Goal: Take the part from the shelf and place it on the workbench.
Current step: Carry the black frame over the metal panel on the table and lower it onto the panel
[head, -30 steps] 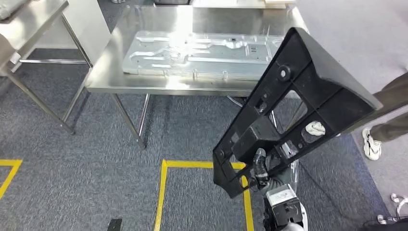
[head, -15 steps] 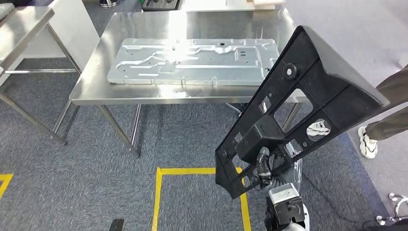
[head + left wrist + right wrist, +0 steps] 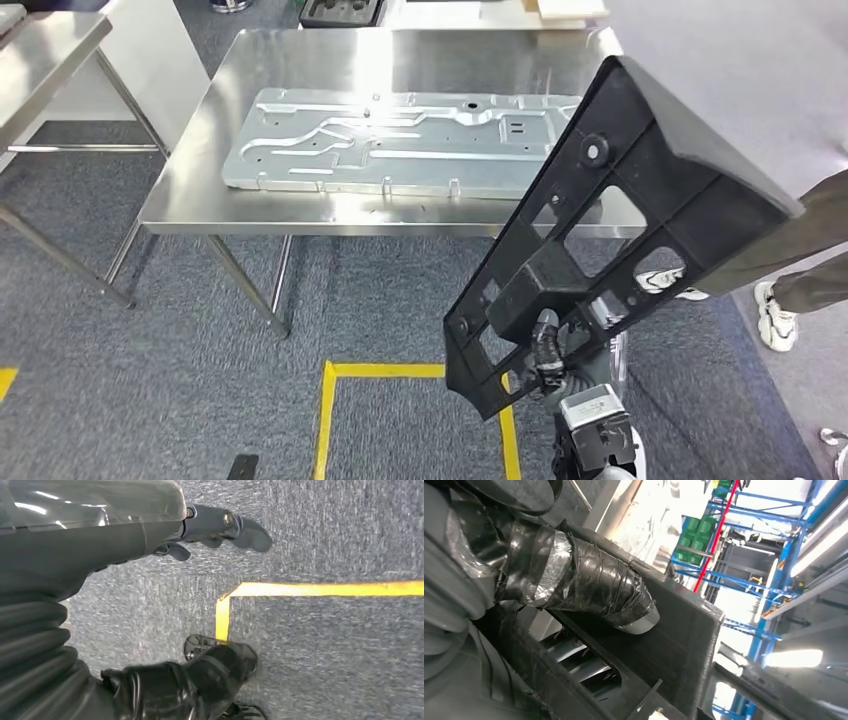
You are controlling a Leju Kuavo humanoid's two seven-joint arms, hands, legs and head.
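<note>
In the head view the right hand (image 3: 545, 345) holds a large black plastic part (image 3: 620, 220) by one of its lower inner ribs, and the part rises tilted from there toward the upper right, in the air in front of the robot. The upper end of the part covers the near right corner of the steel bench (image 3: 300, 200), but the part does not lie on the bench. On the bench lies a flat pressed metal panel (image 3: 400, 140), and at the far edge a dark tray (image 3: 340, 10) is partly seen. On the grey carpet below there is yellow floor tape (image 3: 400, 370), and at the right edge a person's leg and light shoe (image 3: 775, 315) stand near. The right wrist view gives what the head view cannot: the thick thumb (image 3: 594, 587), wrapped in black tape, presses on a black wall of the part (image 3: 679, 645), so the hand is clamped on it; behind, blue racking (image 3: 784, 545) and green crates (image 3: 696, 537) show under bright lamps. The left wrist view looks down to the carpet and the yellow tape (image 3: 320, 589); there the left hand (image 3: 220, 527) hangs with nothing in it, and its fingers are open.
</note>
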